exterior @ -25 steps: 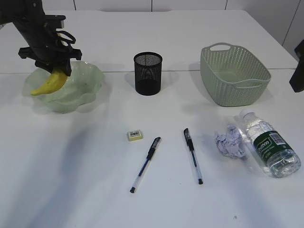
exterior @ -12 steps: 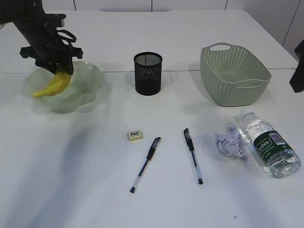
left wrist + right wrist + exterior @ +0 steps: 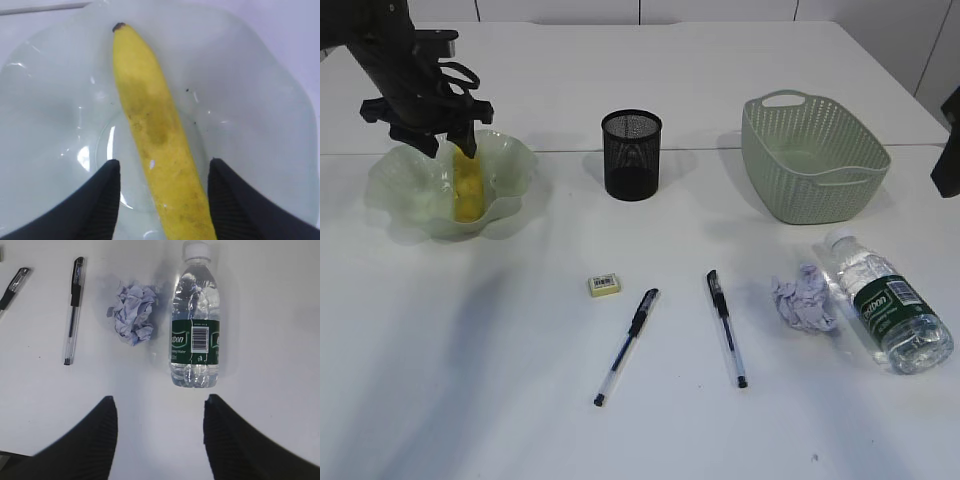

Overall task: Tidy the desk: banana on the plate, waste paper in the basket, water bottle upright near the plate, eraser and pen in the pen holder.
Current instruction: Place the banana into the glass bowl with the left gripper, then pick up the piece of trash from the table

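The yellow banana lies in the pale green wavy plate at the far left. My left gripper is open just above it, jaws on either side without touching. The water bottle lies on its side at the right, beside the crumpled paper. Two pens and a small yellow eraser lie in the middle. The black mesh pen holder and green basket stand at the back. My right gripper is open and empty above the table.
The right arm shows only as a dark shape at the right edge of the exterior view. White tabletop lies between the plate and the eraser and along the front edge.
The banana has dropped from my left gripper into the plate and turned to lie lengthwise. The left jaws have opened. The right arm has not moved.
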